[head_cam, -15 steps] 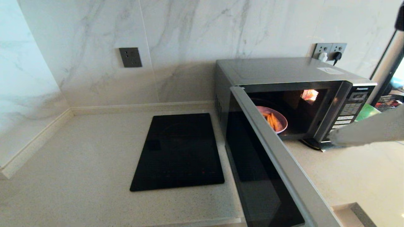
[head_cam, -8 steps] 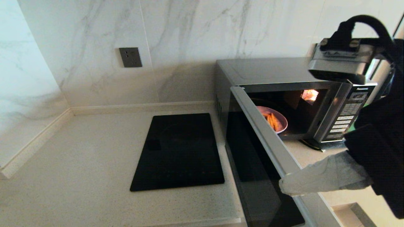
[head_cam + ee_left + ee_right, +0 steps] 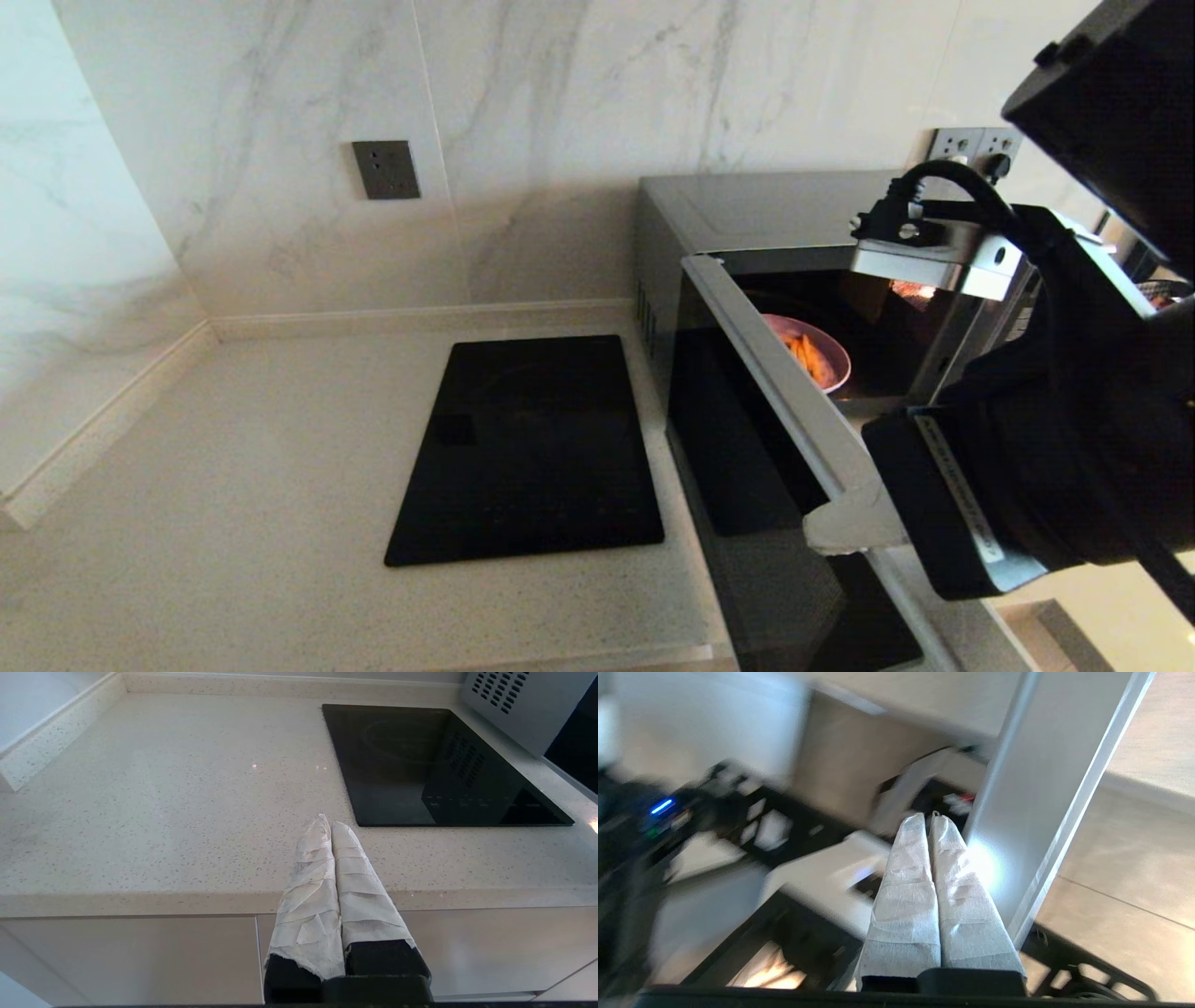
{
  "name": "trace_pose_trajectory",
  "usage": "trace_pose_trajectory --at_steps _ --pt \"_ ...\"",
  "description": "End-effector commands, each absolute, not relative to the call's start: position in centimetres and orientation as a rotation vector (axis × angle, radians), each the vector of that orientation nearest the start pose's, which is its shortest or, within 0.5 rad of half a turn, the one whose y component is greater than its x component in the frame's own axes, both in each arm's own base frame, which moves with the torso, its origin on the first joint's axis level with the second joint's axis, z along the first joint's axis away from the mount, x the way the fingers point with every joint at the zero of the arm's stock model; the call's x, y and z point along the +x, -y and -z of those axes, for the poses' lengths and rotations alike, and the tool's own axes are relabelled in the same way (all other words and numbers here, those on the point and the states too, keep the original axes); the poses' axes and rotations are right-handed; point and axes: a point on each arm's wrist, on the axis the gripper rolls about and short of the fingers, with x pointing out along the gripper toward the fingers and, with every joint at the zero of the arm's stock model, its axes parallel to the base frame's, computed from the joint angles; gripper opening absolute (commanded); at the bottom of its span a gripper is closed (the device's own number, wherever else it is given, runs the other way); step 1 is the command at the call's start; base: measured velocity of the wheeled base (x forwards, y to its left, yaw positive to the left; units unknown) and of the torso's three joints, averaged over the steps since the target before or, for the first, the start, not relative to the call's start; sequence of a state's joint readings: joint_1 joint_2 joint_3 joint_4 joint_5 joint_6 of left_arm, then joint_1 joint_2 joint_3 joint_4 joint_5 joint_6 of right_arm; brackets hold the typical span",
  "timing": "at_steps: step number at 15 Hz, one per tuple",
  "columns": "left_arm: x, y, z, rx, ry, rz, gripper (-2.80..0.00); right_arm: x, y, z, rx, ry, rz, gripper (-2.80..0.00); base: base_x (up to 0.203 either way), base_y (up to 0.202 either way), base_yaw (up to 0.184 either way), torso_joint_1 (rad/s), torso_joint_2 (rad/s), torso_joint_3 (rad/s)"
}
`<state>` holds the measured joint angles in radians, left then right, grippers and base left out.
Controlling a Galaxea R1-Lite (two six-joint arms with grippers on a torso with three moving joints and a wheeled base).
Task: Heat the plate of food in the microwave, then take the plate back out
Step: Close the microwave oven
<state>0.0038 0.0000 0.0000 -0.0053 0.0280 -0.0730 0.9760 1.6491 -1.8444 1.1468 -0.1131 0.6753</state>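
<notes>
The silver-grey microwave (image 3: pixel 794 205) stands at the back right of the counter, lit inside, with its black glass door (image 3: pixel 747 448) swung wide open toward me. Inside sits the lavender plate (image 3: pixel 837 366) with golden fries (image 3: pixel 808 357) on it. My right gripper (image 3: pixel 826 530), its fingers wrapped in white tape, is shut and empty; its tip rests at the top edge of the door near the free end. In the right wrist view that gripper (image 3: pixel 927 819) lies beside the door's silver panel (image 3: pixel 1045 788). My left gripper (image 3: pixel 329 823) is shut and parked low at the counter's front edge.
A flat black cooktop (image 3: pixel 527 448) lies in the counter left of the microwave. A grey wall socket (image 3: pixel 386 169) sits on the marble wall, and a power strip with plugs (image 3: pixel 976 145) behind the microwave. My right arm (image 3: pixel 1074 420) hides the button panel.
My right arm has come down onto the free end of the open door. The plate has not moved.
</notes>
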Motion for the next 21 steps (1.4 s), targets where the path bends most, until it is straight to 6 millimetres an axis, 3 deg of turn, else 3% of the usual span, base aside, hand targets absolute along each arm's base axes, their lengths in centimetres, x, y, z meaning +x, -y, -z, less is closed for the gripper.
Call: trace_pose_trajectory --at_steps 1,6,12,16,21 --pt "-2.3 -0.1 -7.6 -0.074 0.006 -0.034 -2.8 14.1 -19.7 -31.9 0.072 -1.014 -0.379 -2.8 0.0 0.0 0.0 0.0 0.0 0.0" --pt "-2.3 -0.1 -7.6 -0.074 0.006 -0.034 -2.8 15.7 -18.3 -32.0 0.113 -0.91 -0.164 -2.8 0.0 0.0 0.0 0.0 0.0 0.0" --pt "-2.3 -0.1 -7.6 -0.074 0.006 -0.034 -2.8 18.9 -14.9 -32.5 0.207 -0.839 0.037 -2.8 0.0 0.0 0.0 0.0 0.0 0.0" --pt "-2.3 -0.1 -7.6 -0.074 0.006 -0.034 -2.8 22.4 -12.8 -32.2 0.276 -0.795 0.157 -2.8 0.0 0.0 0.0 0.0 0.0 0.0" --pt "-2.3 -0.1 -7.6 -0.074 0.006 -0.034 -2.8 28.0 -10.9 -30.2 0.328 -0.763 0.284 -2.8 0.0 0.0 0.0 0.0 0.0 0.0"
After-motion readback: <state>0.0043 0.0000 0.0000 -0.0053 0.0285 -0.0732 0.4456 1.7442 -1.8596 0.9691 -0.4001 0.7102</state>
